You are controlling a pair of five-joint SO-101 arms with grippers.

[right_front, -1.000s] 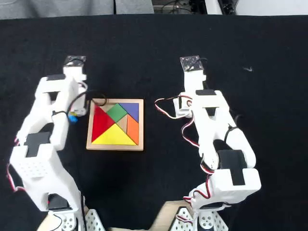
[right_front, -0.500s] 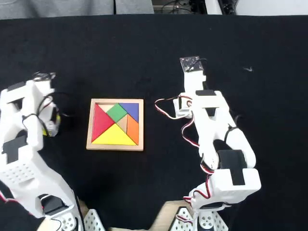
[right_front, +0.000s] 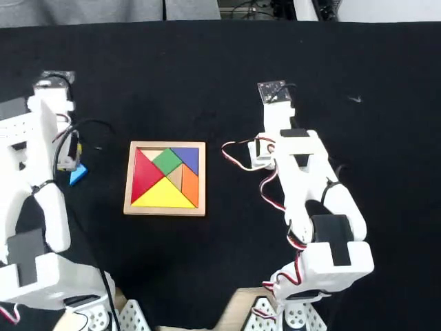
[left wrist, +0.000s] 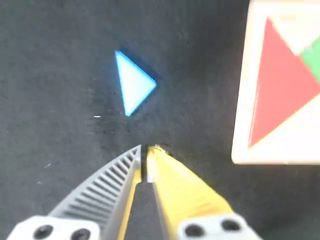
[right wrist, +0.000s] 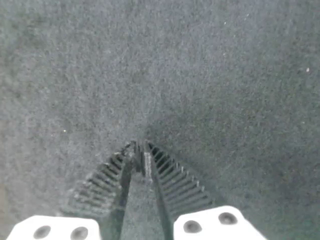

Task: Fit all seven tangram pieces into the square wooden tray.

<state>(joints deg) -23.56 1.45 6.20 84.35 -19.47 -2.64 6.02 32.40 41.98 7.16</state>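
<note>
The square wooden tray [right_front: 129,207] lies mid-table holding red, yellow, green, blue and orange pieces; a wood-coloured triangle shows at its far-left corner. A light blue triangle [right_front: 78,173] lies flat on the black cloth left of the tray. In the left wrist view the same light blue triangle [left wrist: 134,82] sits just ahead of my left gripper [left wrist: 146,148], which is shut and holds nothing; the tray [left wrist: 260,152] is off to one side. My left gripper [right_front: 71,161] hangs beside the triangle. My right gripper [right wrist: 138,146] is shut over bare cloth, right of the tray.
The right arm [right_front: 296,165] is folded to the right of the tray. Black cloth [right_front: 207,76] covers the whole table. A loop of red and white cable [right_front: 238,157] hangs between the right arm and the tray.
The left arm swung left, away from the tray's left edge. The light blue triangle, earlier at its gripper, now lies on the cloth. The right arm has kept still.
</note>
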